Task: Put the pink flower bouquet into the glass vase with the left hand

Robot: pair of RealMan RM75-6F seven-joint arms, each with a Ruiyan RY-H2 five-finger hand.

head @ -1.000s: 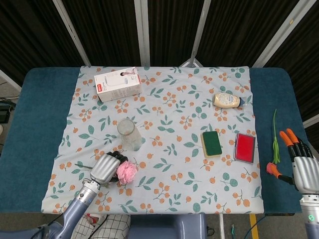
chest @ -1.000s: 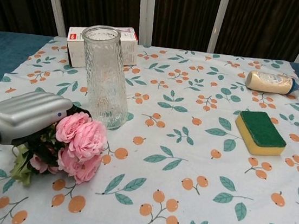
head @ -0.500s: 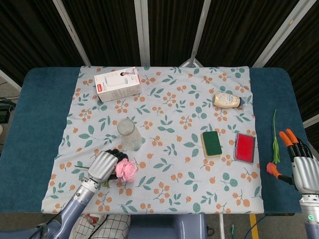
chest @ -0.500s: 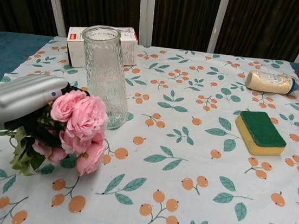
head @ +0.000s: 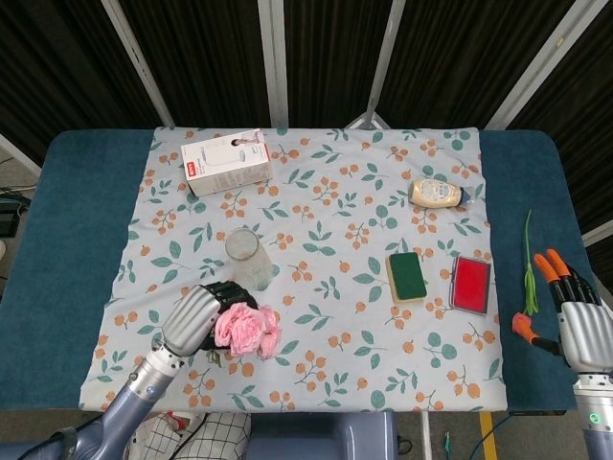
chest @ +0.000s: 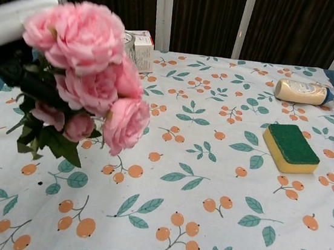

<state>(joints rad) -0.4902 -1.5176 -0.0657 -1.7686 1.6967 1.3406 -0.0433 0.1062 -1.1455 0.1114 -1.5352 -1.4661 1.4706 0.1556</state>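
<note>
Even, bright overhead light, soft short shadows. Chest view: bouquet (chest: 85, 72) close to lens, left hand (chest: 13, 11) beside it blurred, washed out. Backdrop behind the table (head: 67, 240) dark.

Left hand (head: 194, 317) grips the pink flower bouquet (head: 246, 330) above the table; right hand (head: 581, 326) rests idle, fingers apart

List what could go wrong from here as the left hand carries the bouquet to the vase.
1. The glass vase is tall and narrow and stands right beside the left hand; a sideways brush could tip it.
2. The pink flower bouquet hides most of the vase in the chest view, so aiming the stems at its mouth may rest on the head view alone.
</note>
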